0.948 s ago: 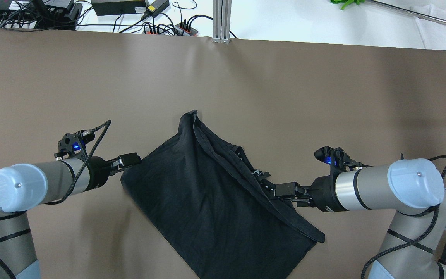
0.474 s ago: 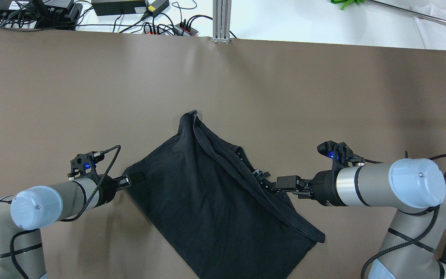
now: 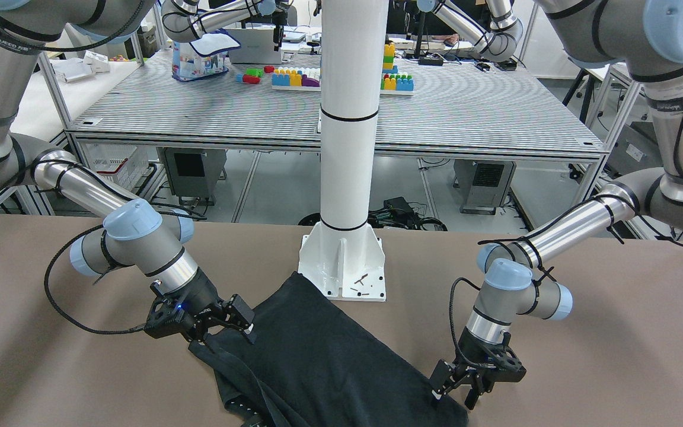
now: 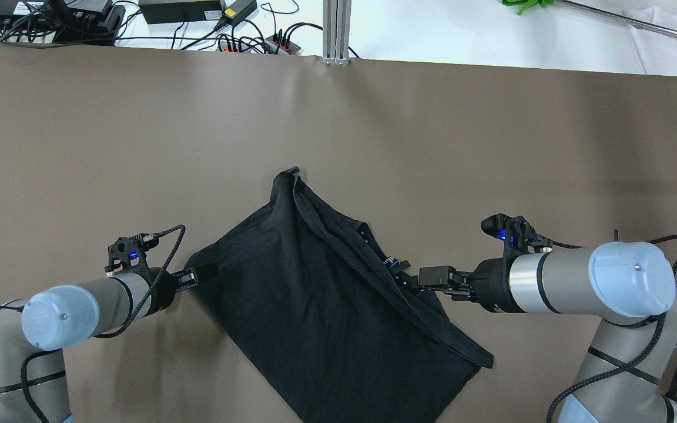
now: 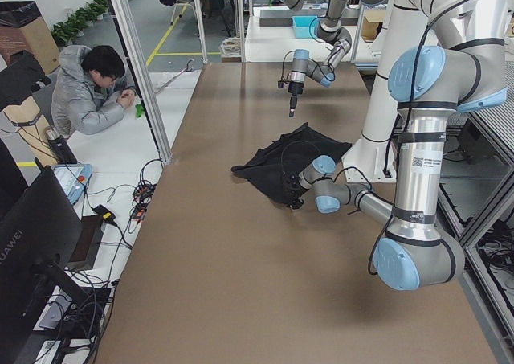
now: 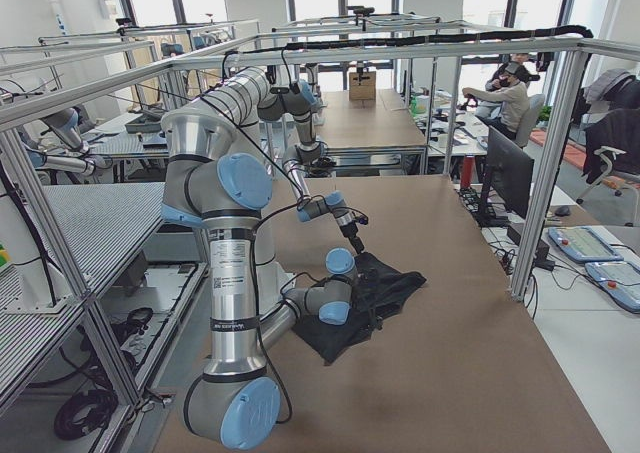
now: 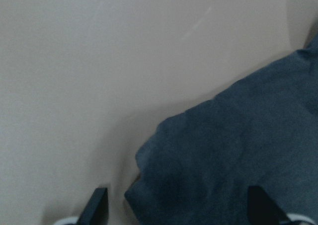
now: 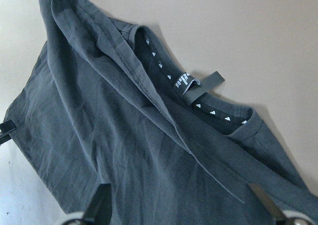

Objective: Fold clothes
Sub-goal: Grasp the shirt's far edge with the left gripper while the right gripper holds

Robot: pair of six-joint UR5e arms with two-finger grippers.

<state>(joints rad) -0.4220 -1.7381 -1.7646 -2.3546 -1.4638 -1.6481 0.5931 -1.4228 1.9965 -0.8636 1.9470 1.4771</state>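
Note:
The clothes (image 4: 315,305) are one black garment lying diagonally on the brown table (image 4: 138,135), with one edge folded over and the collar label (image 8: 191,83) showing. My left gripper (image 4: 212,271) is open at the garment's left corner, low over the table. In the left wrist view that corner (image 7: 238,150) lies between the spread fingers. My right gripper (image 4: 424,276) is open at the garment's right edge beside the collar, and the cloth (image 8: 124,150) spreads out ahead of its fingers. In the front-facing view the left gripper (image 3: 451,385) and the right gripper (image 3: 241,320) flank the garment (image 3: 329,362).
The white pole's base plate (image 3: 343,267) stands at the table's near edge, touching the garment's edge. Cables and power boxes (image 4: 180,12) and an aluminium post (image 4: 336,32) lie beyond the far edge. A person (image 5: 92,91) sits off the table's far side.
My left arm has drawn back towards the robot, bringing its gripper down along the garment's left corner. The right gripper has shifted slightly away from the robot. The garment has not moved.

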